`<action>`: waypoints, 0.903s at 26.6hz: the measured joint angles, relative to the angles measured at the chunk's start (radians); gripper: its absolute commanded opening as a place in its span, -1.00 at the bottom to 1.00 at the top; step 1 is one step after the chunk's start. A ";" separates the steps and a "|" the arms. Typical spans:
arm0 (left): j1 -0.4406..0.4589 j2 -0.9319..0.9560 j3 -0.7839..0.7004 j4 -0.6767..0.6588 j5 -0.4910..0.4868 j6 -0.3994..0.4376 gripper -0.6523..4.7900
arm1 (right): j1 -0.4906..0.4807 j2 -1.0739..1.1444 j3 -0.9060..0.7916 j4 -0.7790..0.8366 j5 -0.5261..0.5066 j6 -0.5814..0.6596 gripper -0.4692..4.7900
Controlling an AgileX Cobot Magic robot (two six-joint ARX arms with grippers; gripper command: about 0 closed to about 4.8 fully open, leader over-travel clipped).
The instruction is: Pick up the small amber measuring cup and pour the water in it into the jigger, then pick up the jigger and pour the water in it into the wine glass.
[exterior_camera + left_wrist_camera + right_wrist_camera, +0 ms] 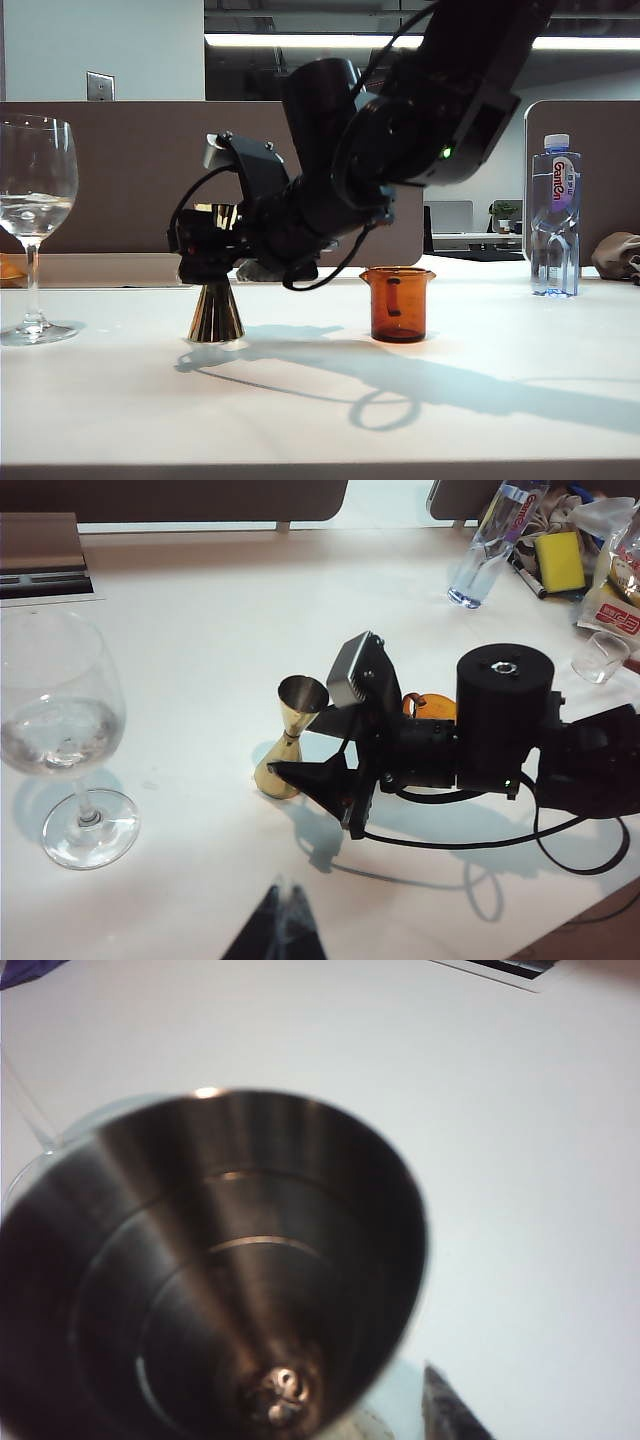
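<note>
The gold jigger (pixel 216 315) stands upright on the white table, left of centre. My right gripper (pixel 205 245) reaches in level around its waist and upper cone. In the right wrist view the jigger's dark bowl (pixel 220 1260) fills the picture, and one finger (pixel 445 1415) stands a little clear of its side, so the jaws are open. The small amber measuring cup (pixel 398 303) stands upright to the right of the jigger, mostly hidden behind the arm (pixel 428 705) in the left wrist view. The wine glass (pixel 35 190) at the far left holds water (pixel 55 735). My left gripper (pixel 283 905) hangs shut, away from everything.
A plastic water bottle (pixel 555 215) stands at the back right. Near it lie a yellow sponge (pixel 560 560), a snack packet (pixel 615 605) and a small clear glass (pixel 600 655). The right arm's cable (pixel 480 840) hangs in a loop below the wrist, clear of the table.
</note>
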 measured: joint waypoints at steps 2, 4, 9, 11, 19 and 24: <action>0.000 0.000 0.000 0.000 0.000 0.000 -0.77 | 0.001 -0.026 0.000 -0.021 0.000 0.000 0.50; 0.000 0.000 0.000 0.000 0.000 0.000 -0.77 | 0.001 -0.058 -0.002 -0.068 0.005 0.000 0.58; 0.000 0.000 0.000 0.000 0.000 0.000 -0.77 | 0.001 -0.162 -0.056 -0.115 0.028 -0.006 0.59; 0.000 0.000 0.000 0.000 0.000 0.000 -0.77 | 0.001 -0.204 -0.096 -0.123 0.033 -0.008 0.59; 0.000 0.000 0.000 0.000 0.000 0.000 -0.77 | 0.017 -0.448 -0.224 -0.167 0.065 -0.015 0.56; 0.000 0.000 0.000 0.000 0.000 0.000 -0.77 | 0.002 -0.650 -0.333 -0.202 0.140 -0.072 -0.28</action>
